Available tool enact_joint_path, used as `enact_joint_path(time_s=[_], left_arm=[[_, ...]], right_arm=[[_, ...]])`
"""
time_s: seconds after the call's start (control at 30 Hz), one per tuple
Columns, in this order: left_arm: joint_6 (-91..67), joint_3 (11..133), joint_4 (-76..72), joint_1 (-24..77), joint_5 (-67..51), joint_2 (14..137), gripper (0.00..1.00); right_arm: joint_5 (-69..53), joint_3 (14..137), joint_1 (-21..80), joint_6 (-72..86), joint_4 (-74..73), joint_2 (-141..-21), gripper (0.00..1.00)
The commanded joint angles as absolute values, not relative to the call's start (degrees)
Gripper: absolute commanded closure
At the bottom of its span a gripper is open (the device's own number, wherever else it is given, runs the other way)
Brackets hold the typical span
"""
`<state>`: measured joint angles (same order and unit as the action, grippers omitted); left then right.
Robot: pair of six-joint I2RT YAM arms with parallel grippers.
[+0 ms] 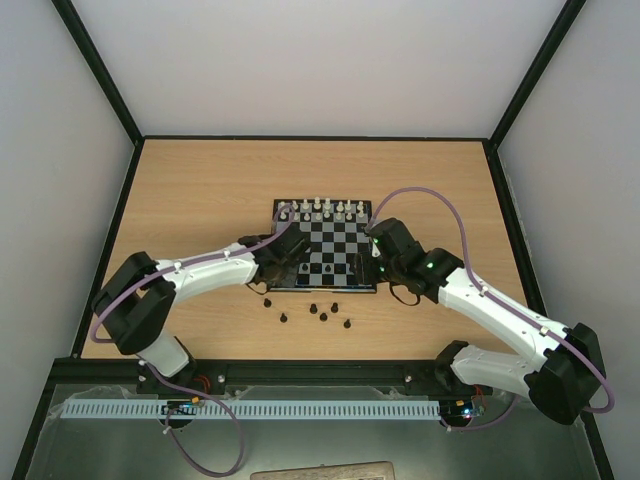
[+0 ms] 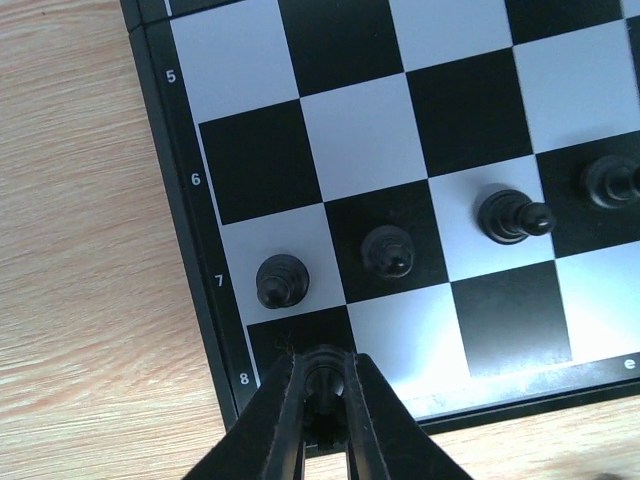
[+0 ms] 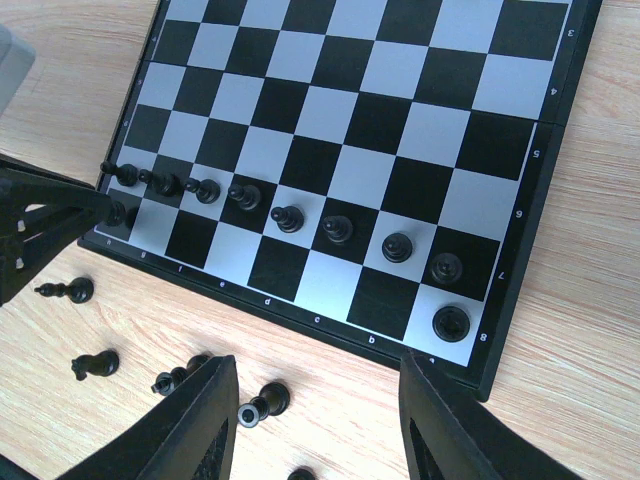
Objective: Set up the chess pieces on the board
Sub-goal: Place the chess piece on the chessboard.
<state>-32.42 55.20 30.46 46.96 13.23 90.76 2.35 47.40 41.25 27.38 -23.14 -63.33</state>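
**Top view.** The board [image 1: 325, 262] is sitting in the middle of the tabletop [image 1: 200, 180]. The white pieces [image 1: 322, 208] are standing along its far edge. Six loose black chess pieces [image 1: 314, 308] are standing on the tabletop just near of the board, between the two arms. The left end effector [image 1: 292, 270] is hanging over the board's near left corner. The right end effector [image 1: 388, 272] is sitting by the near right corner.

**Left wrist view.** The left end effector [image 2: 326, 365] is squeezing shut on one tiny black piece [image 2: 325, 388]. I am looking down on the top of the piece, so it seems to be pointing straight down. It is hanging right over the black corner square [image 2: 290, 335] next to the number 8. I cannot tell if it is touching the square yet. The black pawns [image 2: 282, 280] are standing in the row just far of it. I think the next move is a small drop straight down and then letting go.

**Right wrist view.** The fingers of the right end effector [image 3: 315, 368] are standing apart, with nothing between them. The pawns [image 3: 337, 230] are filling their whole row. One rook-like piece [image 3: 452, 322] is standing on the near right corner square. The loose chess pieces [image 3: 97, 364] are standing upright, some left of the fingers and others in view below the gap between them. The closest one [image 3: 265, 402] is standing upright just beside the left finger. I think this free arm is the handier one for picking it up.
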Motion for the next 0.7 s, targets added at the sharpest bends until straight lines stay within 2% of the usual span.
enact_joint_path(time_s=[0.0, 0.23, 0.37, 0.43, 0.67], left_arm=[[-31.64, 54.16, 30.29, 46.63, 14.41, 92.11, 0.98], [-31.51, 53.36, 29.82, 46.31, 15.08, 92.64, 0.97], [-31.57, 53.11, 29.93, 46.3, 14.9, 92.35, 0.9], [-31.63, 53.09, 30.17, 46.31, 14.84, 92.01, 0.84], [-31.97, 53.57, 31.55, 46.3, 15.02, 90.0, 0.8]], right_arm=[[2.07, 47.01, 41.12, 26.74, -23.38, -63.19, 0.55], [2.2, 46.97, 41.07, 26.75, -23.4, -63.28, 0.55], [2.07, 46.98, 41.13, 26.72, -23.38, -63.37, 0.55], [2.12, 46.91, 41.13, 26.72, -23.28, -63.44, 0.55], [1.93, 47.0, 41.09, 26.68, -23.33, -63.63, 0.55]])
